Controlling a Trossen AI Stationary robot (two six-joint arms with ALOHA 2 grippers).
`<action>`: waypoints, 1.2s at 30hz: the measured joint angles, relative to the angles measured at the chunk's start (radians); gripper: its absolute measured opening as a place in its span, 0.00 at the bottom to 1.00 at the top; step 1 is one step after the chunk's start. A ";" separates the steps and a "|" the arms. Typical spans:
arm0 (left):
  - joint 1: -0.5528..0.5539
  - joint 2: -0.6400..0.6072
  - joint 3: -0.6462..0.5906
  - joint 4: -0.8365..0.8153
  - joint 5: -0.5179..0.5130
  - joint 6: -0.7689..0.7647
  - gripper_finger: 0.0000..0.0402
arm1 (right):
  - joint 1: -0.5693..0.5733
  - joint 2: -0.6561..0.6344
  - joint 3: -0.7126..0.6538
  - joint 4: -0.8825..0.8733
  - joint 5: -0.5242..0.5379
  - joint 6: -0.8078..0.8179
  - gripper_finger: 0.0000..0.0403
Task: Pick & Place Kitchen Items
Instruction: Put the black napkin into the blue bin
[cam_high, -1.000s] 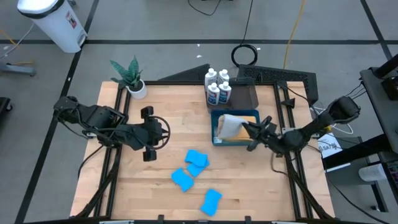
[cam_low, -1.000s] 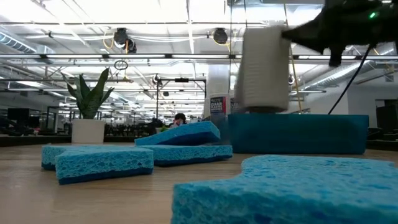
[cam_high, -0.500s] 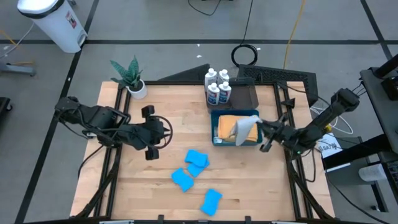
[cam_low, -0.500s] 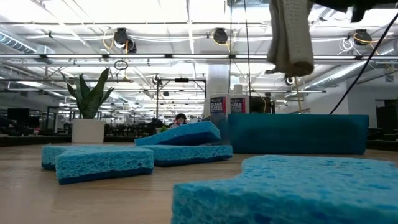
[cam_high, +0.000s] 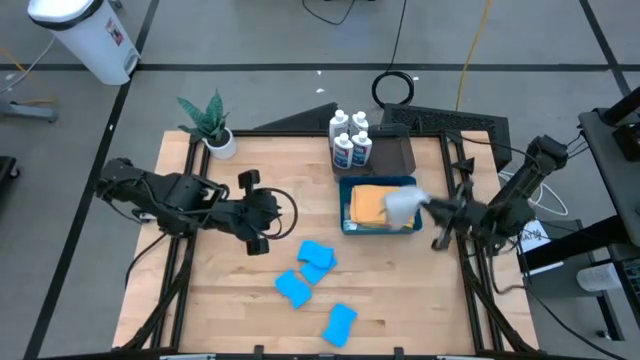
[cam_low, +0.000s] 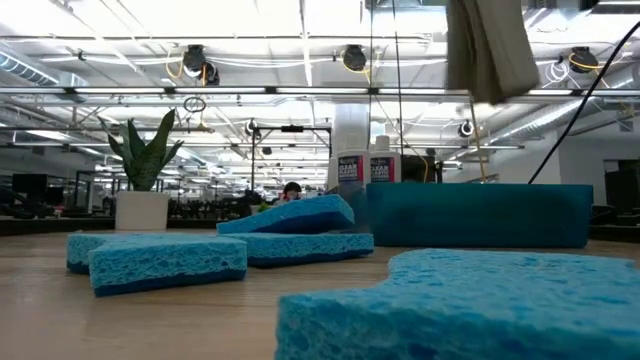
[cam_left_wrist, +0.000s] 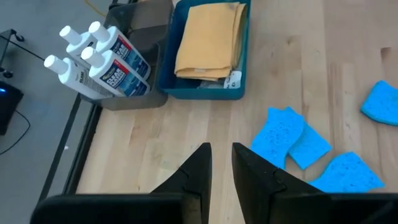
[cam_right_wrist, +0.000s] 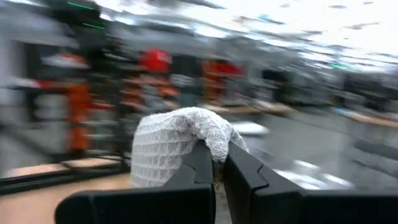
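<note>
— Where is your right end effector (cam_high: 424, 207), and what is in it?

— It hangs above the right end of the blue bin (cam_high: 347, 226), clenched on the grey cloth (cam_high: 402, 205). In my right wrist view the cloth (cam_right_wrist: 177, 144) bunches over my two fingertips (cam_right_wrist: 200, 163); in the low view it (cam_low: 487, 48) dangles well above the bin (cam_low: 480, 214).

— And the left one?

— My left end effector (cam_high: 268, 213) hovers over the wooden surface (cam_high: 200, 290) left of the bin, its fingers nearly closed on nothing.

— The rest of the items?

— The orange cloth (cam_high: 367, 204) lies in the bin. Four white bottles (cam_high: 350, 138) stand just behind it, in the dark tray (cam_high: 392, 151). Four blue sponges (cam_high: 314, 279) lie near the front of the surface, two overlapping.
</note>
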 joint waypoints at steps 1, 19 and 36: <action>0.000 0.000 0.000 0.000 0.000 0.000 0.17 | -0.008 0.010 0.000 -0.059 -0.070 0.076 0.00; 0.001 0.000 0.000 -0.002 0.000 0.013 0.17 | -0.618 0.196 0.453 -1.126 -1.143 0.678 0.00; 0.004 0.000 0.000 -0.002 0.000 0.027 0.17 | -0.857 0.240 0.812 -2.166 -1.195 0.670 0.00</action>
